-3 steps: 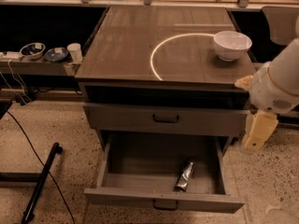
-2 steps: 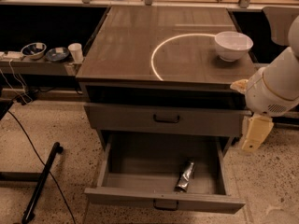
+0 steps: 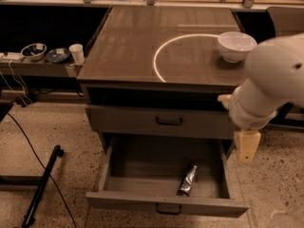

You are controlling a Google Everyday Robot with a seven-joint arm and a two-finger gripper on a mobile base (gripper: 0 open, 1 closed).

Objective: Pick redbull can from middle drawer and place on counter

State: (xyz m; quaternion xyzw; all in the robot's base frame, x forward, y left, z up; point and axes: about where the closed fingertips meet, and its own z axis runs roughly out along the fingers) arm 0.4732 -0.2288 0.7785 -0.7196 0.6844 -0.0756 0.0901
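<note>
The redbull can (image 3: 188,179) lies on its side on the floor of the open middle drawer (image 3: 142,163), near its front right corner. The drawer is pulled out below a closed drawer (image 3: 161,121). The counter (image 3: 133,46) with the white arc line is above. My gripper (image 3: 247,147) hangs at the end of the white arm (image 3: 273,80), just outside the drawer's right wall, above and to the right of the can and apart from it. It holds nothing that I can see.
A white bowl (image 3: 236,45) sits on the counter's right side, close to my arm. A side shelf (image 3: 38,66) at left holds two bowls and a cup. A black pole (image 3: 42,184) and cables lie on the floor at left.
My arm and gripper have moved left and a little down, closer to the drawer's right wall. The can and drawer have not moved.
</note>
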